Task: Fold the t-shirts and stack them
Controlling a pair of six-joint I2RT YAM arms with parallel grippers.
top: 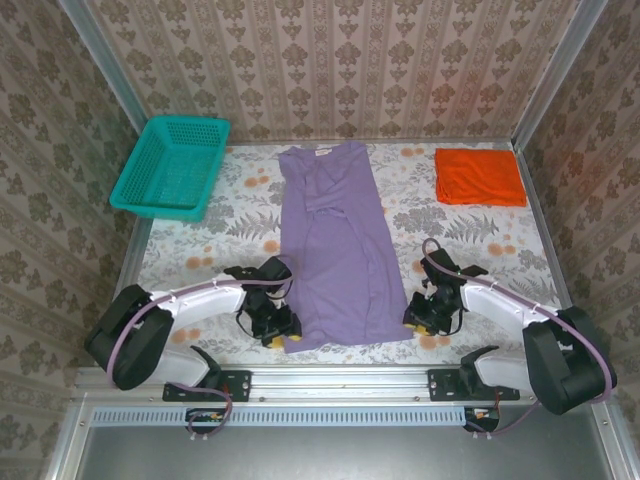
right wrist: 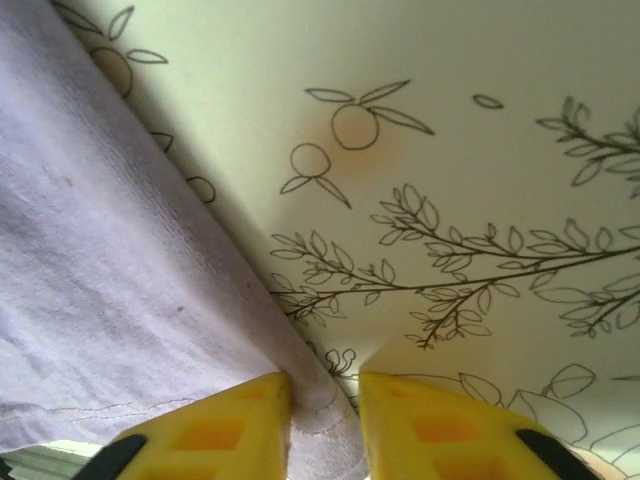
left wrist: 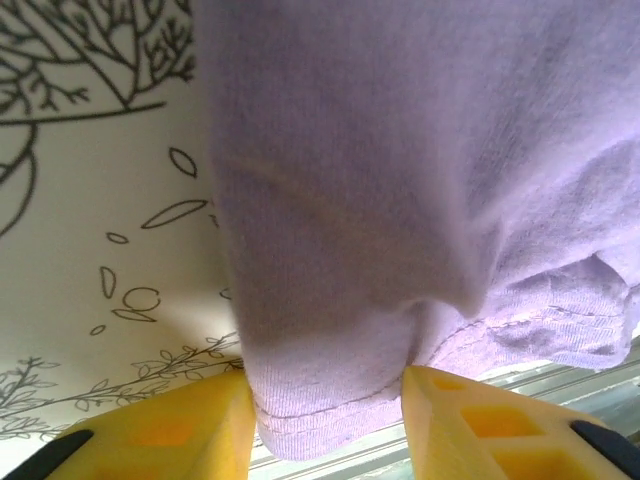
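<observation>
The lavender t-shirt (top: 335,240) lies flat and lengthwise down the middle of the table, collar at the far end, both sides folded in. My left gripper (top: 278,335) is at its near left hem corner. In the left wrist view the yellow fingers (left wrist: 190,435) have the hem (left wrist: 330,410) between them, and my left gripper (left wrist: 328,420) is still closing on it. My right gripper (top: 415,318) is at the near right corner; the right wrist view has the gripper (right wrist: 325,420) still closing on the shirt's edge (right wrist: 100,280). The orange t-shirt (top: 478,177) sits as a folded rectangle at the far right.
A teal mesh basket (top: 170,165) stands at the far left corner. The floral tablecloth (top: 460,240) is bare on both sides of the lavender shirt. A metal rail (top: 340,380) runs along the near edge just behind both grippers. Patterned walls enclose the table.
</observation>
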